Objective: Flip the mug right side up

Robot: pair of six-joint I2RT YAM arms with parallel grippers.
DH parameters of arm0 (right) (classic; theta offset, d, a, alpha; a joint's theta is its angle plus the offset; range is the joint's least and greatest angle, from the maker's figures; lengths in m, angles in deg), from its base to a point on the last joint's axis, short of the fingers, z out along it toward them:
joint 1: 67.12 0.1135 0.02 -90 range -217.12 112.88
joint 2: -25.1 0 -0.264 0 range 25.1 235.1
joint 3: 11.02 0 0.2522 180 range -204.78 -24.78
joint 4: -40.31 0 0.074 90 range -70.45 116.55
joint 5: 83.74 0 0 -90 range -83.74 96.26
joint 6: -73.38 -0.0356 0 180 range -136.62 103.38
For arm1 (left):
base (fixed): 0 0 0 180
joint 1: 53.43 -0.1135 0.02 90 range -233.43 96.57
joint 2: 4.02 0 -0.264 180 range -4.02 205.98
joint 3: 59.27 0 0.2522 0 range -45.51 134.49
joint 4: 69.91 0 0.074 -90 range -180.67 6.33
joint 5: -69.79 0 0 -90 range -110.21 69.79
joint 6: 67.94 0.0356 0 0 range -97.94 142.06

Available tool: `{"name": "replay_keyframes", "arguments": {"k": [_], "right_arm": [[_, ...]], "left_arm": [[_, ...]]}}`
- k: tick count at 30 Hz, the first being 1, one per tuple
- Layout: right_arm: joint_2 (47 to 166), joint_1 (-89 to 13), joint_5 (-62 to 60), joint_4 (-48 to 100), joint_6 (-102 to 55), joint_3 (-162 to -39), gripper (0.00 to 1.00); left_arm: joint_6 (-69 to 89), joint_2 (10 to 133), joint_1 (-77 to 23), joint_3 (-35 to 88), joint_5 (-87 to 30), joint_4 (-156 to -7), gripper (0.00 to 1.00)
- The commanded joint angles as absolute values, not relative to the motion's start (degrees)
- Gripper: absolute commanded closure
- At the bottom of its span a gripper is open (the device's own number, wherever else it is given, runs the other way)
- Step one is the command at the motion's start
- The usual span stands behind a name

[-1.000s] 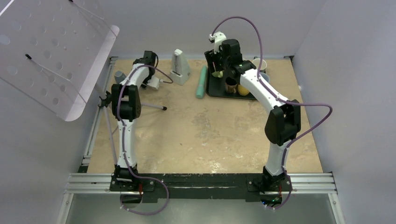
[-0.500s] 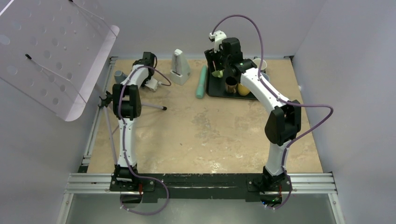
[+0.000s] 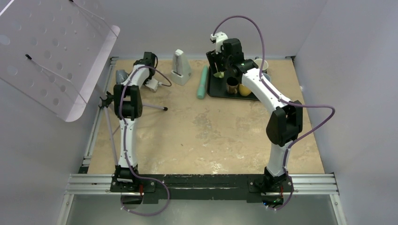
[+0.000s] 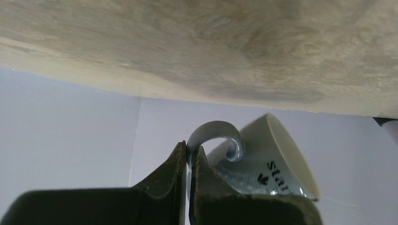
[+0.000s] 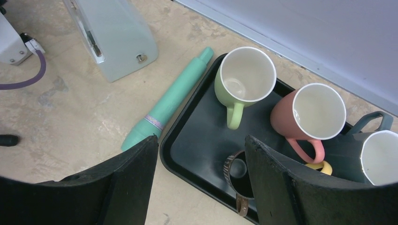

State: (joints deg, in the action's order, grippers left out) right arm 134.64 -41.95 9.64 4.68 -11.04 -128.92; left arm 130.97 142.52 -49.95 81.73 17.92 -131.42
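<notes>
The mug is pale grey-blue with black lettering and a curled handle. It lies tilted in the left wrist view, its cream rim turned away from the fingers. My left gripper is shut on the lower part of the handle. From above, the mug sits at the table's far left edge, with the left gripper reaching to it. My right gripper stands open and holds nothing, hovering over the black tray at the back.
On the tray stand a green mug, a pink mug, a dark teal mug and a brown cup. A teal cylinder, a pale metronome-shaped box and a pale grey tripod are nearby.
My left gripper has closed on the mug's handle, and the mug has shifted slightly at the table's left edge. The right arm has stayed still.
</notes>
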Motion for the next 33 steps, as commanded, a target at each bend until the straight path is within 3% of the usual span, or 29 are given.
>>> {"name": "replay_keyframes", "arguments": {"k": [1, 17, 33], "right_arm": [[130.83, -42.01, 11.36, 4.89, -10.39, -129.32, 0.29], [126.41, -42.07, 12.26, 5.02, -10.95, -125.94, 0.30], [121.53, -42.07, 8.56, 5.84, -13.34, -124.18, 0.29]], "left_arm": [[130.61, 138.32, -49.67, 78.36, 16.76, -129.43, 1.00], [106.39, 132.07, -48.87, 81.85, 0.81, -130.51, 1.00], [61.42, 119.70, -49.03, 79.86, -31.71, -142.55, 1.00]]}}
